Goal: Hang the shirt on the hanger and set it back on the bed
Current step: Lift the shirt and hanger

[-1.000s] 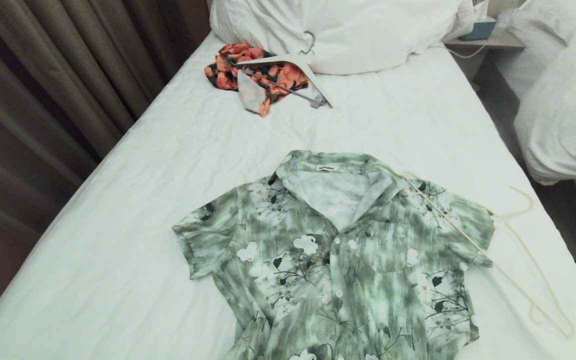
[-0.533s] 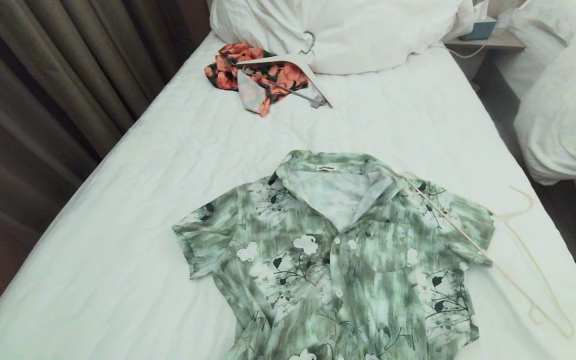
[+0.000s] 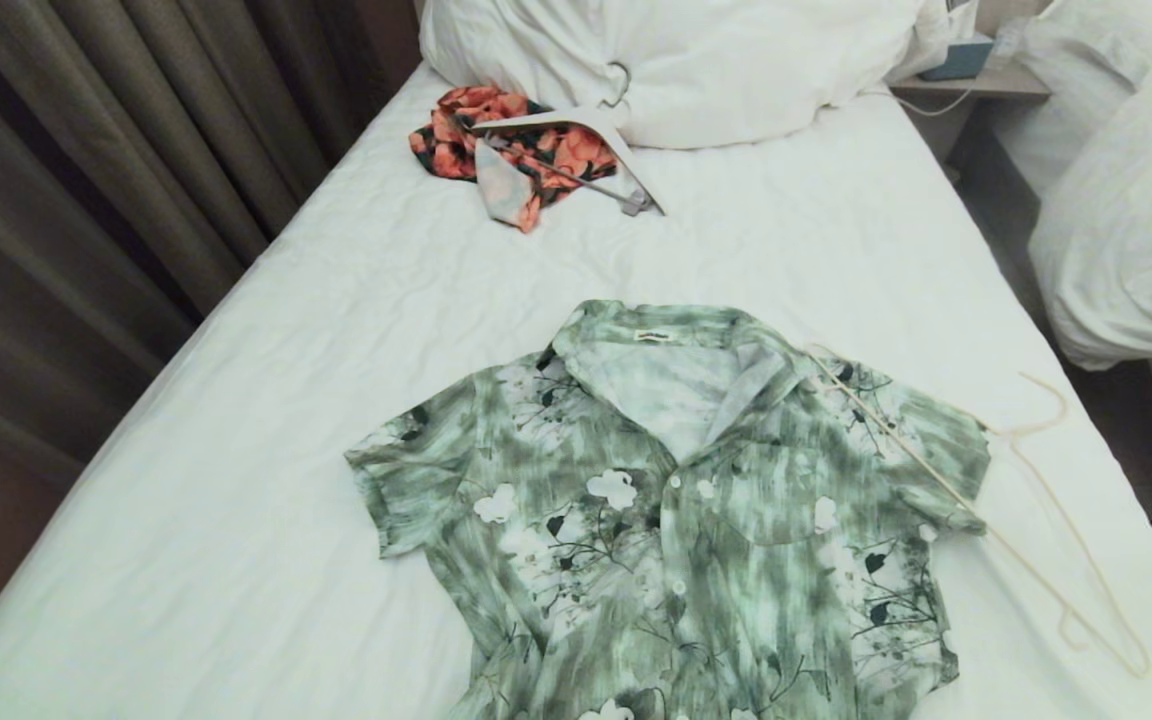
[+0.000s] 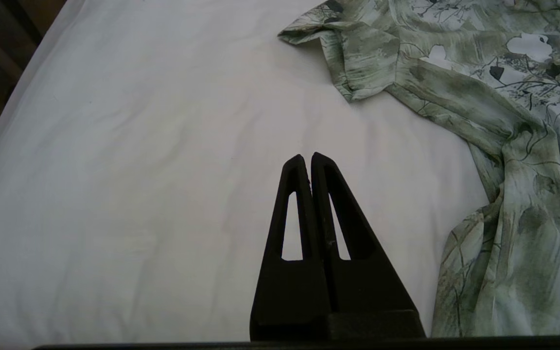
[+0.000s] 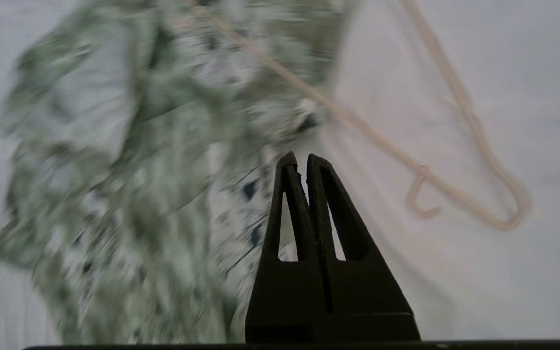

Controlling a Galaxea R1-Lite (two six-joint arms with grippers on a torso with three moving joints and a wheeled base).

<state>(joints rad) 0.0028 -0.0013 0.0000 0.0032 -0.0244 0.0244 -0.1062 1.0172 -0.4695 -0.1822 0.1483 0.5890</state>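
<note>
Flat on the bed (image 3: 266, 330): green floral shirt (image 3: 676, 520), wire hanger (image 3: 1026, 500) overlapping its sleeve.
Left gripper (image 4: 307, 158) pressed together above bare sheet; right gripper (image 5: 301, 158) together, empty, near the hanger.

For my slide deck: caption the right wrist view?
Shut right gripper near the shirt, hanger beside it on the bed.
</note>
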